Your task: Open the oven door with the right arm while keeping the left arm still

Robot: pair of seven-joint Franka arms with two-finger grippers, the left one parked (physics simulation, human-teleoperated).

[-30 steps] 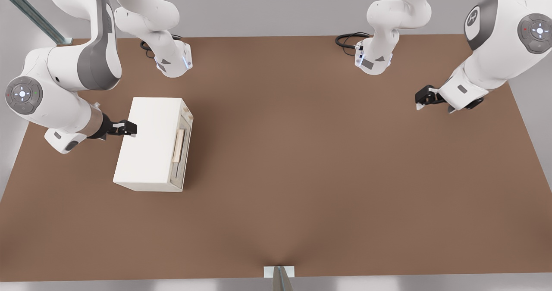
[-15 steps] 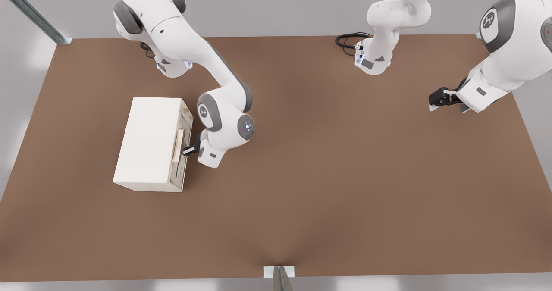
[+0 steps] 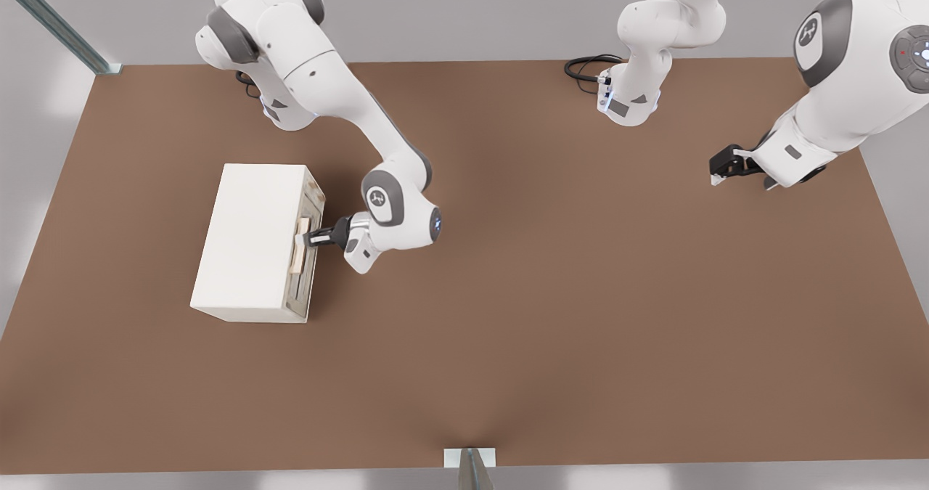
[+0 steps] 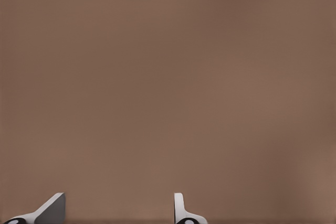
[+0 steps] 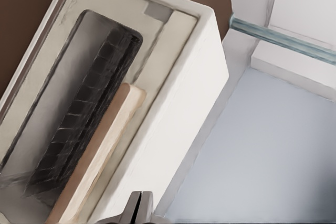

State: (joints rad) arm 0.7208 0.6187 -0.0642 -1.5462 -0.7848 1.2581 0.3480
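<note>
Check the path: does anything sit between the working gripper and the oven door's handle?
Nothing visible does. The gripper is already at the wooden handle on the oven door, which looks closed.

I see a cream-white oven [image 3: 254,239], grey-beige oven door [image 3: 310,258], pale wooden handle [image 3: 300,247], black white-tipped tool [image 3: 308,239], brown surface [image 3: 551,294].

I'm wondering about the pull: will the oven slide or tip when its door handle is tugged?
The oven is a wide, low box flat on the table, so tipping seems unlikely. Nothing visibly pins it, so it may slide. The handle looks like a stiff wooden bar; the pincer is at it.
</note>
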